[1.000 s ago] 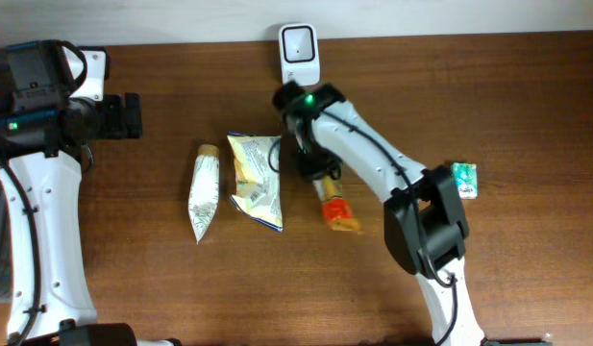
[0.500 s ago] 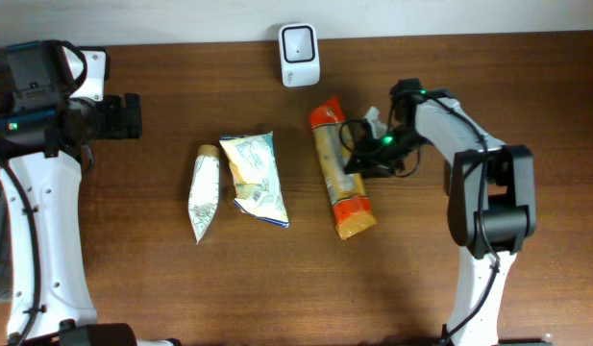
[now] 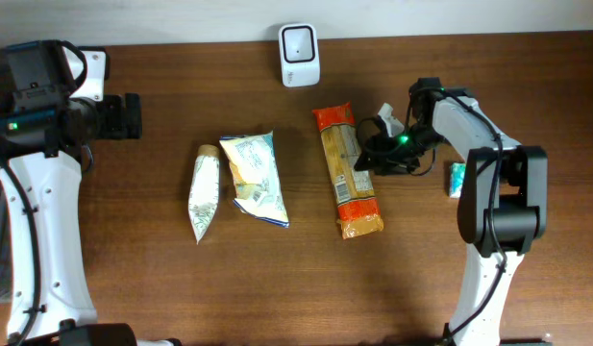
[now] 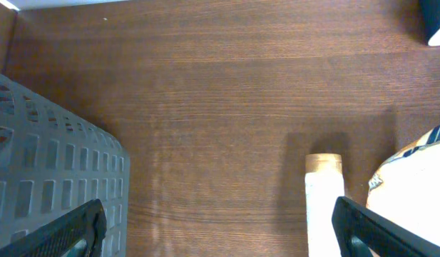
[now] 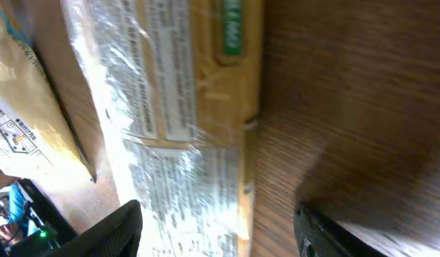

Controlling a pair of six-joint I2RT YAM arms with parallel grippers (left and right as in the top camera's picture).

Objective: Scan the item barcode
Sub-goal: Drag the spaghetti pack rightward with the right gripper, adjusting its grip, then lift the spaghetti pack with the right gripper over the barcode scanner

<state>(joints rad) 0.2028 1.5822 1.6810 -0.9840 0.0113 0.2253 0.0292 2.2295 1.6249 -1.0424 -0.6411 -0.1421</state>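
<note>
- We count four packaged items on the worktop, one scanner, one basket and two tools.
- The four items are a long orange-and-yellow packet, a yellow-and-white snack bag, a white pouch with a tan end, and a small green packet partly hidden by the right arm.
- The single white scanner stands at the far edge of the worktop.
- The long orange-and-yellow packet lies flat, nearer to us than the scanner and a little to its right. It sits between the snack bag and the right tool.
- The right tool is just beside the packet's right edge. In its wrist view its fingers stand apart, with the packet on the wood below them and nothing clamped.
- The left tool is well apart from all the items. Its fingers are spread wide over bare wood, empty.
- The one container is a grey perforated basket, seen at the left of the left wrist view. We cannot tell what is in it.
- The long packet carries a panel of fine print and a green label, and both are too blurred for us to read.
- The snack bag shows small printed drawings, and we make out no words on it.
</note>
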